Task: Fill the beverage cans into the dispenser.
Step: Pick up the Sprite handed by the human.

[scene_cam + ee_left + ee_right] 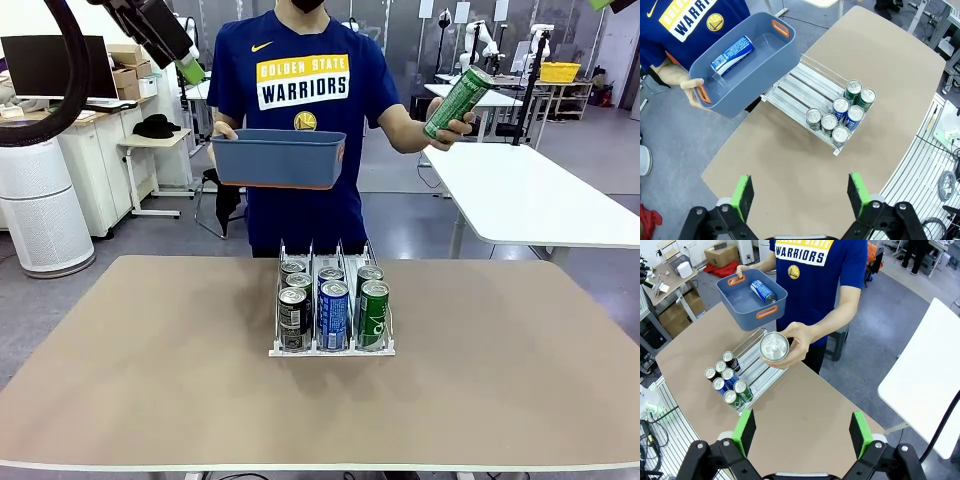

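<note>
Beige and broad, the table carries the rack at its middle, with a person standing at the far edge. Seven cans sit upright at the rack's front end: three dark cans in one outer lane, two blue cans in the middle lane and two green cans in the other outer lane. The rear half of each lane is bare.

High above the table, the left claw has its green pads spread wide with nothing between them. The rack lies well ahead of and below it, with bare tabletop in between. The right claw is just as wide apart and empty, and well apart from the rack.

One hand grips a blue bin by its orange handle, above and behind the rack's rear end. A blue-and-white can lies on its side in the bin. The other hand holds a green can in hand up and out to the side, tilted. From the right wrist, its silver top faces the camera and covers part of the rack's empty rear.

Behind the person are a white table and a desk with a monitor.
</note>
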Controlling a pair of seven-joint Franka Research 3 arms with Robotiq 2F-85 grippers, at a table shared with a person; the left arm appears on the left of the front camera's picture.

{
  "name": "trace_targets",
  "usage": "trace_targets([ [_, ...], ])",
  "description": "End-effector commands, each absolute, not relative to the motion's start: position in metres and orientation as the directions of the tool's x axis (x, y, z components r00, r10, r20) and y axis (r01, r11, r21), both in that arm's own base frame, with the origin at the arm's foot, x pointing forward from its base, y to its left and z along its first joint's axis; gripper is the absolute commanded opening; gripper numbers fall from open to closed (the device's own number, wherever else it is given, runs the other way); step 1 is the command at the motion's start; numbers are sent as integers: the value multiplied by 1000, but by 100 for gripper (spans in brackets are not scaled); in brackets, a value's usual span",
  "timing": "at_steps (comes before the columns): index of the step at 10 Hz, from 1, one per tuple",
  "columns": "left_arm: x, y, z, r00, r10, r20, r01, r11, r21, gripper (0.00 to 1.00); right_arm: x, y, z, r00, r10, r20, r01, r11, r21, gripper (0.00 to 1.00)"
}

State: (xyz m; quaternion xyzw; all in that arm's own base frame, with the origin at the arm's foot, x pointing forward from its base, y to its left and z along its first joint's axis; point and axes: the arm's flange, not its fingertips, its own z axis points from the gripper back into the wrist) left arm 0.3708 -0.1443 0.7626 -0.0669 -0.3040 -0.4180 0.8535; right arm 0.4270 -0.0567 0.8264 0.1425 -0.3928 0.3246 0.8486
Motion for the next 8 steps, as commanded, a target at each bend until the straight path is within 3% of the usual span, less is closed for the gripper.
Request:
trace_targets([
  [1, 370, -144, 762, 472, -671, 572, 753, 644, 134, 100, 426, -55, 825, 479, 440, 759, -668, 744, -10, 100],
  [8, 370, -144, 762, 472, -671, 572, 753, 644, 134, 100, 426, -55, 825, 479, 440, 759, -668, 744, -10, 100],
])
